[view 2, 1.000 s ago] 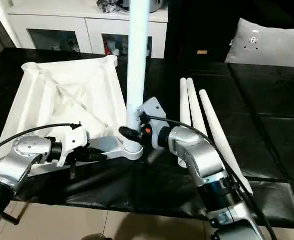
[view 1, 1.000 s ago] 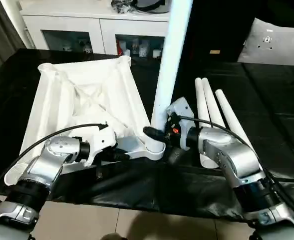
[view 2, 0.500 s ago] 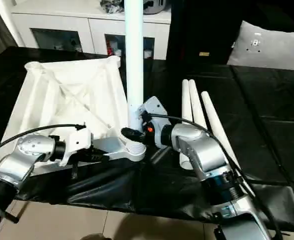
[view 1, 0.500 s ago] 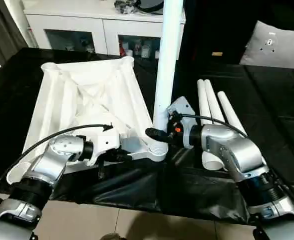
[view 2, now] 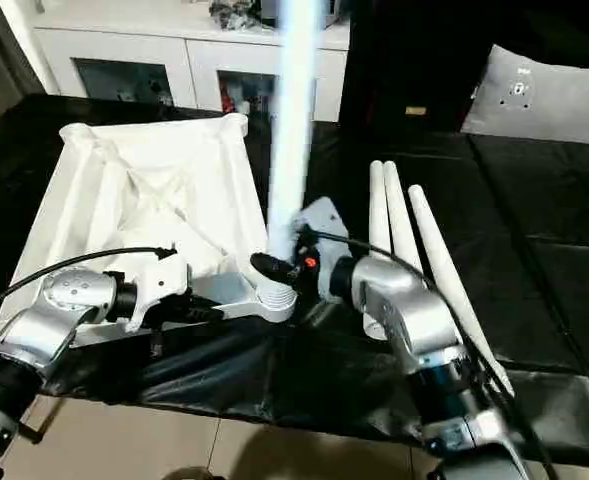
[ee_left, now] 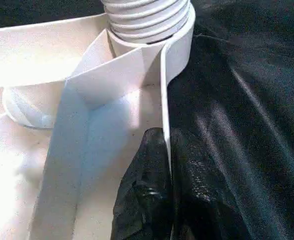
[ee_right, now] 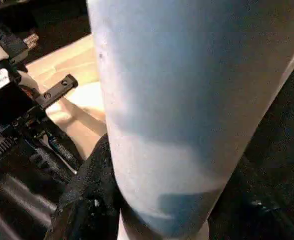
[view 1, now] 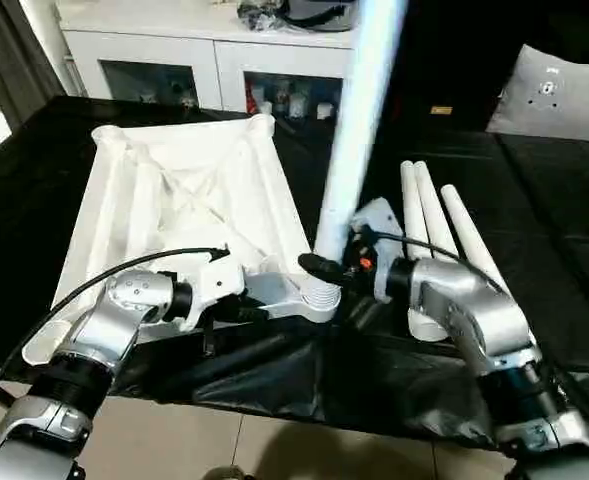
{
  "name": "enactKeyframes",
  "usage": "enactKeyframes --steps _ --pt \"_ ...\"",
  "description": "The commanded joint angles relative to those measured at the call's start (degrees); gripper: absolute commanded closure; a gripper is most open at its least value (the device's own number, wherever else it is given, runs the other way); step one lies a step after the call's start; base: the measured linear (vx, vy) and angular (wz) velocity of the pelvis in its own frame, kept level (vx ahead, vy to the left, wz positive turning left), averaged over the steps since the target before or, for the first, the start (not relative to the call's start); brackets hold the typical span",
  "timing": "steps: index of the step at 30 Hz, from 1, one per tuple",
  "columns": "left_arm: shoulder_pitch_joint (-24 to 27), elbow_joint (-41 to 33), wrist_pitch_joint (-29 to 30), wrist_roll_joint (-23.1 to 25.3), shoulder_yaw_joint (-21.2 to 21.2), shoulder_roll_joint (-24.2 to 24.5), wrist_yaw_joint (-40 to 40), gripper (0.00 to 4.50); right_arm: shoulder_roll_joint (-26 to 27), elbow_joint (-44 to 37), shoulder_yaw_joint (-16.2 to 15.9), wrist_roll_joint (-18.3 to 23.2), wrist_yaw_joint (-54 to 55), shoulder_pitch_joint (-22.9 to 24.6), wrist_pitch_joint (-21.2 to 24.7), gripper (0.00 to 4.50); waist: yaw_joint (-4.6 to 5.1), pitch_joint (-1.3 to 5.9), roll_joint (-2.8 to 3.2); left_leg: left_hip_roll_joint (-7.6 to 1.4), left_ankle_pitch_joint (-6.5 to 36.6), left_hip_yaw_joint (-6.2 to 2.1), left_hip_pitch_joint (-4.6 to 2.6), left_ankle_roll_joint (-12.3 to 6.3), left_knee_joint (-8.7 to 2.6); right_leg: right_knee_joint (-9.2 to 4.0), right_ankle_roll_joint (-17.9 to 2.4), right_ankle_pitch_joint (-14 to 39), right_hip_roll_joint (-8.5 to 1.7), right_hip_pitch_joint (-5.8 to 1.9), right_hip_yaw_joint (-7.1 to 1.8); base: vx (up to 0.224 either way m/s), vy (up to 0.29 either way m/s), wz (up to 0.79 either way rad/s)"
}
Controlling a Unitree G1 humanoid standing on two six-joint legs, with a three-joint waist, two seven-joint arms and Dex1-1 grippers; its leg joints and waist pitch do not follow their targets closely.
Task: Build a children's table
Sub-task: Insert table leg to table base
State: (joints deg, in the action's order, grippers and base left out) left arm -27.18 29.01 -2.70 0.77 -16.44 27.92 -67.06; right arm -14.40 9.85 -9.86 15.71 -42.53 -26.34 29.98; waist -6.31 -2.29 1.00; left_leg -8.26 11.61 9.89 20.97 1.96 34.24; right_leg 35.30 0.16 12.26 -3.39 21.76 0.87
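The white table top (view 1: pixel 174 200) lies upside down on the black cloth, ribbed underside up. One white leg (view 1: pixel 359 130) stands with its threaded end (ee_left: pixel 147 20) in the near right corner socket (view 1: pixel 319 300), its top leaning right. My right gripper (view 1: pixel 324 268) is shut on this leg just above the socket; the leg (ee_right: pixel 176 100) is close in front of the right wrist camera, beside a black finger (ee_right: pixel 87 200). My left gripper (ee_left: pixel 166 137) is shut on the top's thin rim wall (ee_left: pixel 165 100) next to that socket. Three spare legs (view 1: pixel 429 230) lie side by side to the right.
A white cabinet with glass doors (view 1: pixel 204 50) stands behind the table. A grey cushion (view 1: pixel 564 95) lies at the back right. The black cloth hangs over the table's front edge (view 1: pixel 274 390), with tiled floor below.
The standing leg's top has swung to the right while its base stays in the socket. The head camera has shifted a little. Both grippers keep their holds.
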Motion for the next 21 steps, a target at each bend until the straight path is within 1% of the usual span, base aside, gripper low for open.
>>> enactKeyframes --steps 1,4,5,7,10,13,15,16,17,18,19,21 --pt "1.2 -1.2 0.7 -0.1 -1.5 -0.9 -0.3 4.5 0.2 2.5 -0.3 -0.1 0.1 2.0 0.4 2.62 0.32 2.67 0.25 -4.95 15.4 -1.84 -1.26 3.02 -5.31 -4.05 -12.5 10.2 -5.48 -1.11 -2.56 0.0 0.0 0.0" --pt "1.9 -1.6 1.2 -0.4 -1.1 -0.7 0.2 4.5 0.8 3.4 1.1 0.6 0.5 3.4 -0.7 2.62 0.28 2.79 0.25 -4.97 13.6 -1.81 -1.11 2.33 -5.28 -3.8 -12.8 7.0 -5.41 -1.26 -2.45 0.0 0.0 0.0" --pt "2.0 -1.6 1.4 -0.6 -0.9 -0.8 0.3 4.5 0.8 3.7 1.4 0.8 0.5 3.8 -1.0 2.62 0.32 2.76 0.27 -4.94 13.5 -1.78 -1.09 2.2 -5.25 -3.77 -13.0 6.7 -5.37 -1.22 -2.46 0.0 0.0 0.0" --pt "2.1 -1.8 1.7 -0.7 -0.8 -0.9 0.4 4.5 1.0 4.1 1.9 0.8 0.4 4.2 -1.6 2.62 0.33 2.68 0.24 -4.87 14.1 -1.73 -1.09 2.0 -5.26 -3.92 -13.2 7.8 -5.42 -1.19 -2.45 0.0 0.0 0.0" --pt "2.3 -2.3 2.2 -0.6 -0.7 -1.1 0.5 4.5 1.2 4.3 2.8 1.1 0.4 6.1 -3.2 2.62 0.25 2.46 0.17 -4.99 15.8 -1.82 -1.11 2.22 -5.45 -4.29 -12.5 11.3 -5.62 -1.08 -2.59 0.0 0.0 0.0" --pt "2.4 -2.5 2.4 -0.6 -0.7 -1.2 0.6 4.5 1.0 4.2 2.8 0.9 0.6 6.9 -4.3 2.62 0.31 2.52 0.19 -5.01 15.7 -1.88 -1.12 2.17 -5.57 -4.28 -12.1 11.3 -5.45 -1.05 -2.53 0.0 0.0 0.0" --pt "2.6 -2.9 2.6 -0.5 -0.6 -1.2 0.6 4.5 -0.2 4.8 0.8 -2.3 1.5 7.7 -7.9 2.62 0.27 2.57 0.43 -5.01 15.6 -1.83 -1.19 2.22 -5.53 -4.3 -12.1 10.9 -5.49 -0.96 -2.55 0.0 0.0 0.0" --pt "2.6 -2.9 2.6 -0.5 -0.6 -1.2 0.6 4.5 -0.2 4.8 0.8 -2.3 1.5 7.7 -7.9 2.62 0.33 2.55 0.29 -4.98 15.4 -1.81 -1.11 2.26 -5.53 -4.33 -12.0 10.4 -5.43 -1.03 -2.54 0.0 0.0 0.0" --pt "2.6 -3.0 2.6 -0.5 -0.7 -1.1 0.5 4.5 -0.7 5.2 -0.2 -4.0 2.0 7.9 -9.5 2.62 0.38 2.55 0.25 -4.92 15.3 -1.79 -1.06 2.06 -5.54 -4.3 -12.0 10.3 -5.37 -1.06 -2.55 0.0 0.0 0.0" --pt "2.7 -3.2 2.6 -0.4 -0.8 -1.0 0.2 4.5 -1.0 5.8 -1.3 -5.3 2.2 7.7 -10.6 2.62 0.36 2.54 0.36 -4.9 15.4 -1.78 -1.09 1.99 -5.51 -4.4 -11.9 10.7 -5.41 -1.01 -2.55 0.0 0.0 0.0" --pt "2.8 -3.3 2.6 -0.3 -0.9 -0.9 0.1 4.5 -1.1 6.0 -1.6 -5.7 2.2 7.6 -10.9 2.62 0.4 2.49 0.38 -4.9 15.9 -1.82 -1.04 2.03 -5.59 -4.47 -11.7 11.6 -5.4 -1.01 -2.54 0.0 0.0 0.0" --pt "2.8 -3.8 2.6 -0.2 -1.5 -0.5 -0.8 4.5 -1.7 7.7 -4.0 -8.0 1.3 6.3 -11.7 2.62 0.56 2.43 0.55 -4.92 17.0 -1.93 -1.07 2.2 -5.71 -4.58 -11.4 13.1 -5.35 -0.9 -2.57 0.0 0.0 0.0"
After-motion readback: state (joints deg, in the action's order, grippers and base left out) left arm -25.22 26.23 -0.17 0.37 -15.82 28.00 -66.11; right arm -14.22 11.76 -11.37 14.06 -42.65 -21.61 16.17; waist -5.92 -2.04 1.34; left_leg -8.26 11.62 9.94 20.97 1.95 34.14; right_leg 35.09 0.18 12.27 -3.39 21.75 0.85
